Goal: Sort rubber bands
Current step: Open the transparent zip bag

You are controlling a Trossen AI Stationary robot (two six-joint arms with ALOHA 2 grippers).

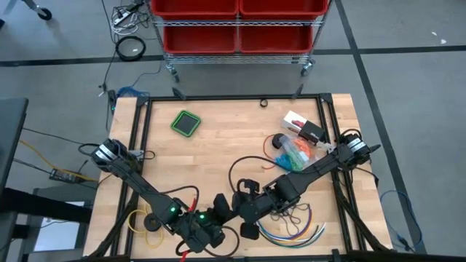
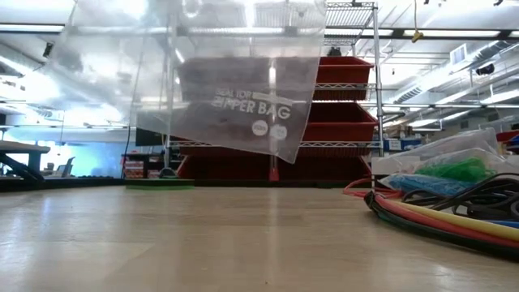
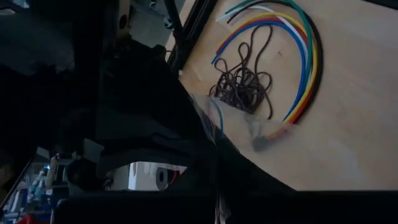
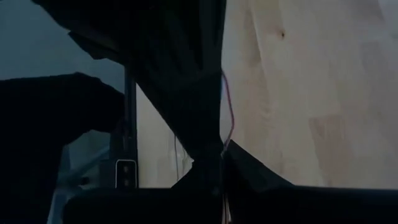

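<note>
Both grippers, left gripper (image 1: 218, 207) and right gripper (image 1: 244, 204), pinch the zipper bag (image 2: 235, 89) up, but dark purple rubber bands (image 3: 242, 87) wait unsorted.

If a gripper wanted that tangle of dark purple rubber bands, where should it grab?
Probably from straight above, at the dense knot of the dark purple rubber bands. They lie flat on the table, inside the curve of the coloured cables, so a side approach would snag those.

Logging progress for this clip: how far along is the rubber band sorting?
Early. Bagged colored bands sit at the table's right. Both grippers, left and right, are shut on a clear zipper bag held off the table. The dark purple bands still lie loose inside the cables.
</note>
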